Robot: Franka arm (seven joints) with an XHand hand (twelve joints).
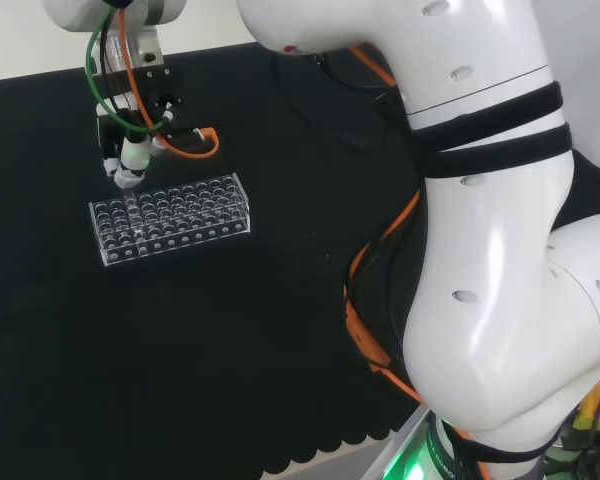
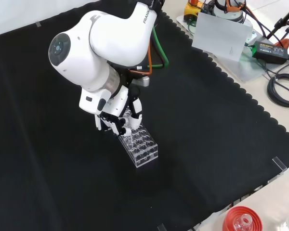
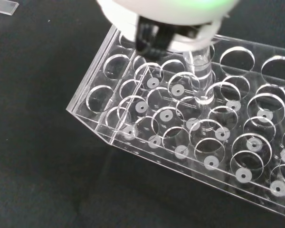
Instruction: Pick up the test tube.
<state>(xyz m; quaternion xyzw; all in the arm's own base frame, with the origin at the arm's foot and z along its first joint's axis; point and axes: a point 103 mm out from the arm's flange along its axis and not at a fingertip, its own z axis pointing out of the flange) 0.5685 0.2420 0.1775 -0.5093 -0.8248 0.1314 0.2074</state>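
A clear plastic test tube rack (image 1: 170, 216) with many round holes stands on the black cloth. In the front view the rack (image 2: 140, 148) lies just below the hand (image 2: 117, 117). The hand (image 1: 130, 168) hovers over the rack's left end in the head view, fingers curled downward. In the wrist view a clear test tube (image 3: 200, 78) stands upright, its top caught between the fingertips (image 3: 152, 35). Its rounded lower end sits at a hole near the corner of the rack (image 3: 133, 137). The other holes look empty.
In the front view a red ribbed stand (image 2: 239, 221) holding glassware sits past the cloth's scalloped edge at the lower right. A grey box (image 2: 221, 32), cables and a power brick (image 2: 269, 49) lie at the upper right. Orange and green cables (image 1: 140, 110) hang by the wrist.
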